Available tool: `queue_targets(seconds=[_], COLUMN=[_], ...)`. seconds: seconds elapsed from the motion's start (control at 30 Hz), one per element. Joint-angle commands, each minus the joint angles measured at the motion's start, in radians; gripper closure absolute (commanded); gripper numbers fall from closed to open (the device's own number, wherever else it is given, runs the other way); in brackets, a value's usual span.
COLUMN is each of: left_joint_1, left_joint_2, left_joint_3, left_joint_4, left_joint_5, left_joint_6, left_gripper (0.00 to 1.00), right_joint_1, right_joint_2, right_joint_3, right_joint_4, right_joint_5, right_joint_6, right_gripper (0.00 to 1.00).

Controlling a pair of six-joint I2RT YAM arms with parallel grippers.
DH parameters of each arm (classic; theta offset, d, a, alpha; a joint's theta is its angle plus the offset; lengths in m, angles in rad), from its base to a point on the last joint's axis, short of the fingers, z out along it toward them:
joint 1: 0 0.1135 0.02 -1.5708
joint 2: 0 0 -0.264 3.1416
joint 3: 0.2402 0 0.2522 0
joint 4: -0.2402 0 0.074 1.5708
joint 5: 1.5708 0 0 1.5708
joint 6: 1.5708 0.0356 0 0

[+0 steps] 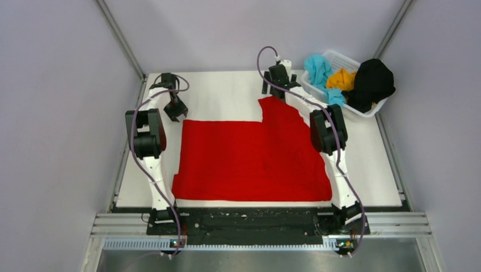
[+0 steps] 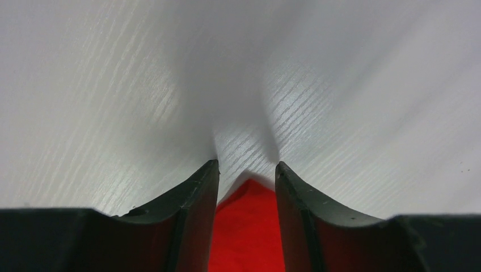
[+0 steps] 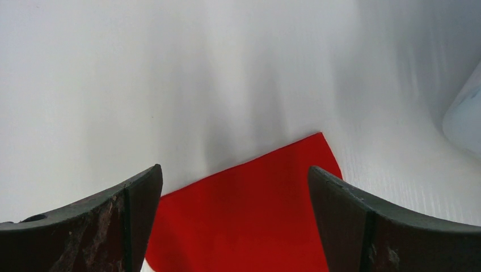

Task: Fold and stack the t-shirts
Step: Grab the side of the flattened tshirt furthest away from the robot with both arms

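Observation:
A bright red t-shirt (image 1: 249, 158) lies spread flat on the white table, with one flap reaching toward the far right. My left gripper (image 1: 176, 113) hovers at its far-left corner. In the left wrist view the jaws (image 2: 247, 164) stand slightly apart with the red corner (image 2: 247, 226) lying between them. My right gripper (image 1: 279, 89) is over the far tip of the flap. In the right wrist view it (image 3: 235, 170) is wide open above the red cloth (image 3: 244, 209). The teal (image 1: 317, 68), orange-yellow (image 1: 342, 79) and black (image 1: 371, 82) t-shirts lie crumpled in the basket.
A white mesh basket (image 1: 368, 113) stands at the far right corner of the table (image 1: 227, 93). Grey walls close in the table on the left, back and right. A metal rail (image 1: 261, 226) runs along the near edge by the arm bases.

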Motion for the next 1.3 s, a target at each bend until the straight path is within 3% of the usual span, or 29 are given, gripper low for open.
queue_targets(seconds=[0.0, 0.3, 0.47, 0.57, 0.8, 1.03, 1.27], left_joint_1=[-0.024, -0.064, -0.064, -0.064, -0.094, -0.101, -0.103], left_joint_2=[-0.007, -0.016, -0.017, -0.022, -0.066, -0.098, -0.111], left_joint_3=[-0.086, -0.122, -0.133, -0.131, -0.140, -0.144, -0.149], left_joint_4=[-0.052, -0.074, -0.091, -0.092, -0.084, -0.089, -0.089], left_joint_5=[0.059, 0.013, -0.017, -0.006, 0.007, 0.001, -0.008], left_joint_6=[-0.006, -0.025, -0.034, -0.036, -0.016, -0.017, -0.024], left_gripper=[0.53, 0.57, 0.73, 0.98, 1.00, 1.00, 1.00], right_joint_1=[-0.009, -0.018, -0.019, -0.019, -0.020, -0.019, -0.019], right_joint_2=[0.038, 0.054, 0.064, 0.069, 0.108, 0.116, 0.078], right_joint_3=[0.046, 0.047, 0.054, 0.051, 0.071, 0.064, 0.014], right_joint_4=[0.026, 0.027, 0.029, 0.023, -0.010, -0.035, -0.011], right_joint_5=[0.057, 0.070, 0.074, 0.070, 0.051, 0.015, 0.025], right_joint_6=[-0.027, -0.027, -0.031, -0.023, -0.010, -0.020, -0.028], right_gripper=[0.03, 0.03, 0.03, 0.03, 0.06, 0.26, 0.80])
